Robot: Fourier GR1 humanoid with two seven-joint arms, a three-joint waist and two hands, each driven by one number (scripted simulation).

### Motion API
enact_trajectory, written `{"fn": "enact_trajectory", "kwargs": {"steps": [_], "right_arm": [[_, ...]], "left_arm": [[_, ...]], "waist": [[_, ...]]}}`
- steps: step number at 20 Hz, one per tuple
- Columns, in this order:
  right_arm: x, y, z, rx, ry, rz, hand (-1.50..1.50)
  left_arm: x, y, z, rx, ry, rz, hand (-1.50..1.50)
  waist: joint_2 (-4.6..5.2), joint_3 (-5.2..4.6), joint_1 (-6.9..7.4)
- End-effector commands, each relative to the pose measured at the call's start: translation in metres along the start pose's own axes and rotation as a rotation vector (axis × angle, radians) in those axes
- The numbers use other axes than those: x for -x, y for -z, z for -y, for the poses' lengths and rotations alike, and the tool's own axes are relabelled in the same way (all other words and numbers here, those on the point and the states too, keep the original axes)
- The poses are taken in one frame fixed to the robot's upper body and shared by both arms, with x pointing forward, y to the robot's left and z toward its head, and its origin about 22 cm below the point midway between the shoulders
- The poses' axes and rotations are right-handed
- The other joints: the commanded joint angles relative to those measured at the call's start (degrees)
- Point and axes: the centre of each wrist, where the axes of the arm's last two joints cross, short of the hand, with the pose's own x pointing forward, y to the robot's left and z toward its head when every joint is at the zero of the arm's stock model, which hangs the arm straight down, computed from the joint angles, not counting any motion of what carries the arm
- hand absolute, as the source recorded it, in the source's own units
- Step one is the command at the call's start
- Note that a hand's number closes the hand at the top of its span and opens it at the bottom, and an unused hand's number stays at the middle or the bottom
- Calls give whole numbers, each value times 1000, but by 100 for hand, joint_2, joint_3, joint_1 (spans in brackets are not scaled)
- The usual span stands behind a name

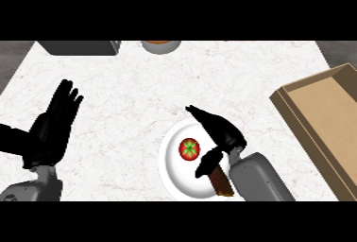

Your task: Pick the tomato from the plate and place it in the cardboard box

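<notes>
My right hand hovers over the plate, fingers spread, apparently not touching the tomato (still there); the cardboard box waits; left hand rests open

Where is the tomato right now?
In the head view, the tomato lies on the white plate, just left of the right hand, far from the cardboard box.

One head view looks steeply down on the counter, forearms entering from below.
</notes>
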Motion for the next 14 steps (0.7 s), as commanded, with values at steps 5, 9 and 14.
{"fn": "enact_trajectory", "kwargs": {"steps": [5,9,14], "right_arm": [[-7,4,-6,-17,-9,3,-150],[15,19,-9,-19,10,-12,-150],[2,27,-27,-48,-24,-31,-150]], "left_arm": [[5,3,-4,-2,-15,2,0],[6,-15,8,5,-14,8,0],[9,5,24,-10,-12,-11,0]], "waist": [[0,0,0],[1,0,16],[5,0,13]]}}
